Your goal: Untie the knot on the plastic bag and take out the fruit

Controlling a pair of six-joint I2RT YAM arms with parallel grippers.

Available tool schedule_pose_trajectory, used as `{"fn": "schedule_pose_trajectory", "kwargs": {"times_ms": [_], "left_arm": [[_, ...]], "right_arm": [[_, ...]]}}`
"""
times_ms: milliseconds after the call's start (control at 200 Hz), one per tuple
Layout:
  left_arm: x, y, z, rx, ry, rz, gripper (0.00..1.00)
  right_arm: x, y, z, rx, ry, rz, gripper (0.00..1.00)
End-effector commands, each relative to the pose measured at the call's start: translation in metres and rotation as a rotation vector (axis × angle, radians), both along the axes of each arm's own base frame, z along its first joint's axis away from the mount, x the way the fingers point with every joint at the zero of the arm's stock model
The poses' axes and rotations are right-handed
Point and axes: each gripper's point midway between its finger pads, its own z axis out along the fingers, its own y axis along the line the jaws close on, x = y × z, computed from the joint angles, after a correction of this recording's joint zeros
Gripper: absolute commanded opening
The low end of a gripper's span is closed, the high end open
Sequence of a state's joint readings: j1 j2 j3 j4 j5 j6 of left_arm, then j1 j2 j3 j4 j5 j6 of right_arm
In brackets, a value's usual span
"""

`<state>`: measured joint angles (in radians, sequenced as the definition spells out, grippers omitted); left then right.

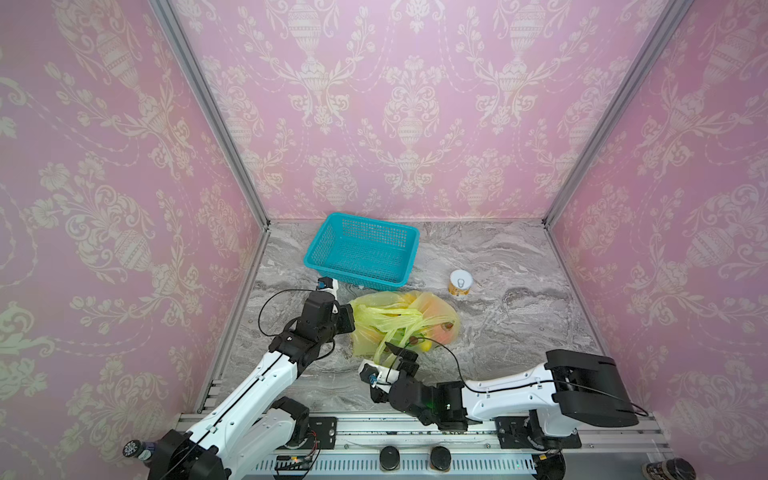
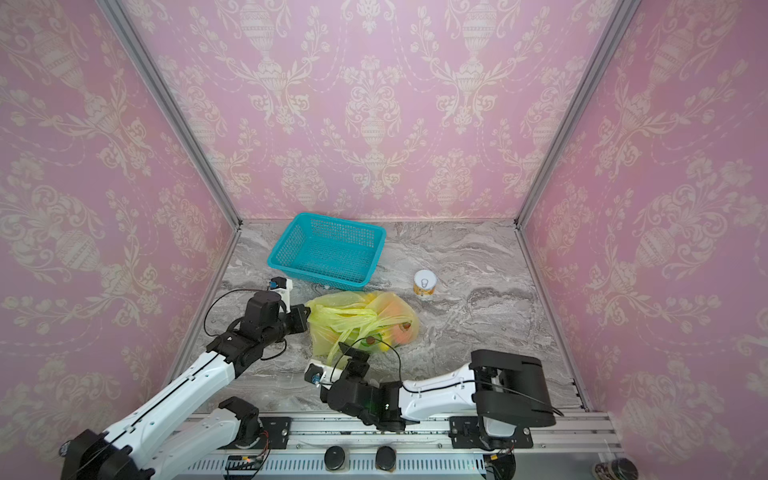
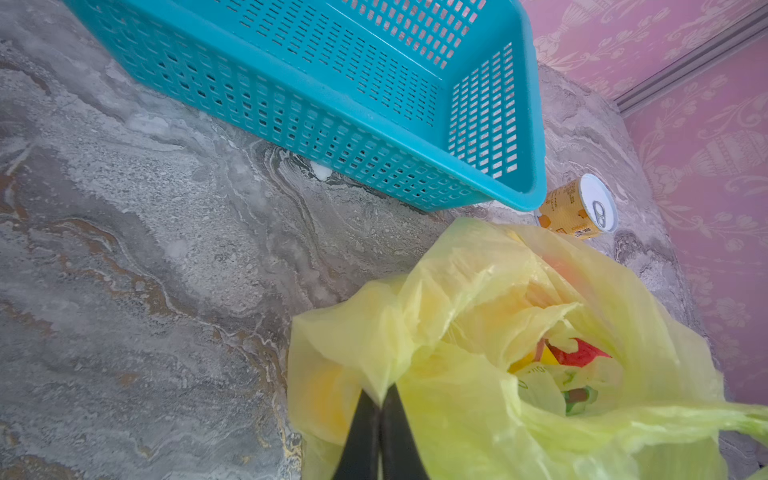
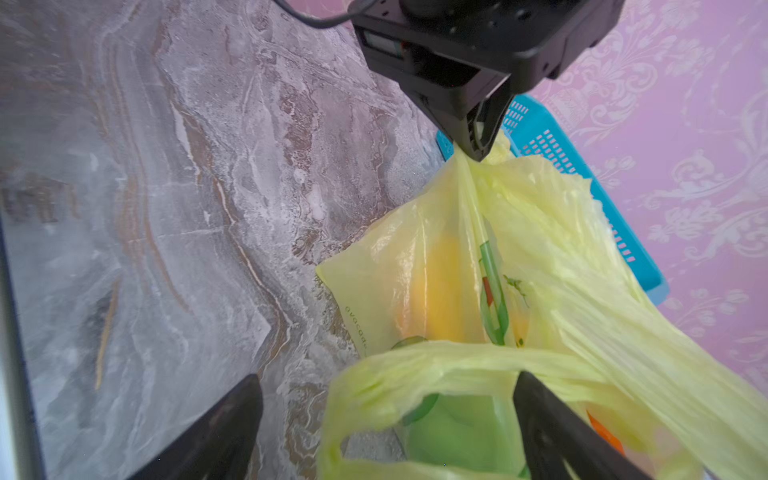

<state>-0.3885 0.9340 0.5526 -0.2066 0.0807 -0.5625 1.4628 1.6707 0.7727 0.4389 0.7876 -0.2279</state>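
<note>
A teal perforated basket (image 1: pixel 324 243) rests on the marble tabletop (image 1: pixel 519 324); a small can (image 1: pixel 460 284), apparently upright, stands nearby.

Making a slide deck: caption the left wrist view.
Left tool pinches the plastic bag at its edge, fruit showing inside; teal basket and can nearby.

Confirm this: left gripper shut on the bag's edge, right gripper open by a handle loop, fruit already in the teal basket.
Wrong on the fruit: in both top views the teal basket holds none; the fruit lies inside the plastic bag. Left gripper shut on the bag's edge and right gripper open are correct.
</note>
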Motion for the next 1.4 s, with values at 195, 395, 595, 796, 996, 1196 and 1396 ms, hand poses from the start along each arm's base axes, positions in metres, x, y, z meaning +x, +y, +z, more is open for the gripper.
{"fn": "schedule_pose_trajectory", "kwargs": {"times_ms": [195,395,595,796,996,1196,1396], "left_arm": [[-0.002,0.001,-0.002,0.003,0.004,-0.003,0.00],[-0.002,0.002,-0.002,0.006,0.003,0.001,0.00],[-0.004,0.008,0.005,0.016,-0.023,0.021,0.12],[-0.015,0.018,0.027,0.023,-0.113,0.045,0.46],[-0.043,0.000,0.075,0.023,-0.340,-0.062,0.69],[-0.057,-0.047,0.086,0.096,-0.417,-0.249,0.74],[-0.071,-0.094,0.084,0.298,-0.500,-0.399,0.80]], "right_arm": [[0.036,-0.033,0.039,0.134,-0.117,-0.244,0.62],[0.038,-0.059,0.056,0.264,-0.088,-0.268,0.06],[0.048,-0.093,0.063,0.433,0.093,-0.254,0.00],[0.055,-0.124,0.067,0.578,0.217,-0.248,0.00],[0.061,-0.142,0.068,0.612,0.233,-0.297,0.00],[0.066,-0.147,0.064,0.621,0.258,-0.322,0.00],[0.067,-0.149,0.063,0.627,0.270,-0.324,0.00]]}}
